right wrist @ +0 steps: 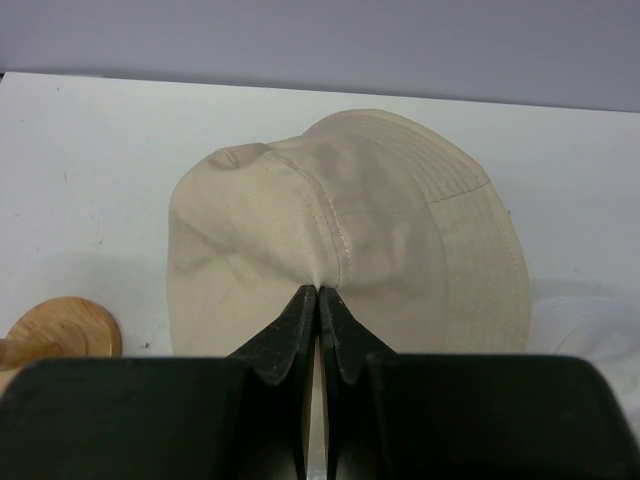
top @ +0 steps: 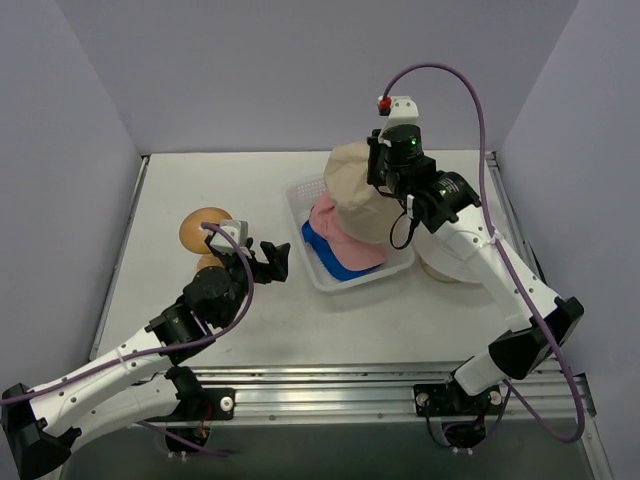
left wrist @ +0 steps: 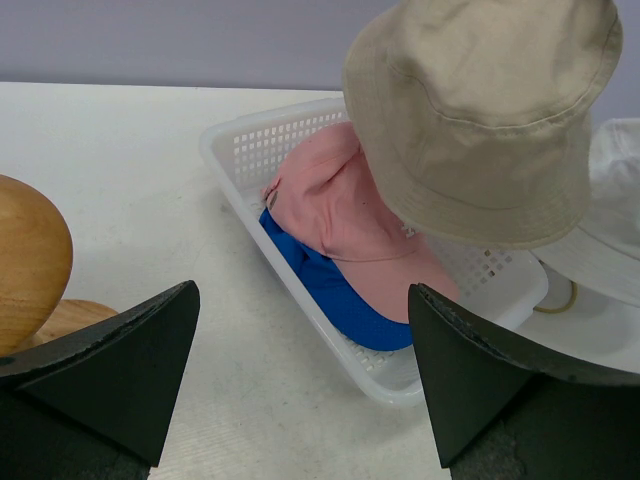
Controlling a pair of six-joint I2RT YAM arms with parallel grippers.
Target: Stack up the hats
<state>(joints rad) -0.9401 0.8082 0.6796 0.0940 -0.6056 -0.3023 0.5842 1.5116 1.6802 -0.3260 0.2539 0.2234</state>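
A beige bucket hat (top: 355,190) (left wrist: 480,120) (right wrist: 350,230) hangs above the clear lattice basket (top: 300,195) (left wrist: 250,150), pinched at its seam by my right gripper (top: 385,165) (right wrist: 318,290), which is shut on it. Below it in the basket lies a pink cap (top: 328,228) (left wrist: 345,215) on top of a bright blue cap (top: 335,265) (left wrist: 330,290). A whitish hat (top: 445,265) (left wrist: 610,240) sits on a wooden stand right of the basket, partly hidden by the right arm. My left gripper (top: 272,260) (left wrist: 305,385) stands open left of the basket, empty.
An orange-brown wooden dome (top: 203,228) (left wrist: 30,265) on a round wooden base (right wrist: 60,330) stands left of my left gripper. Grey walls close in the table (top: 220,320) on three sides. A metal rail (top: 330,385) runs along the near edge.
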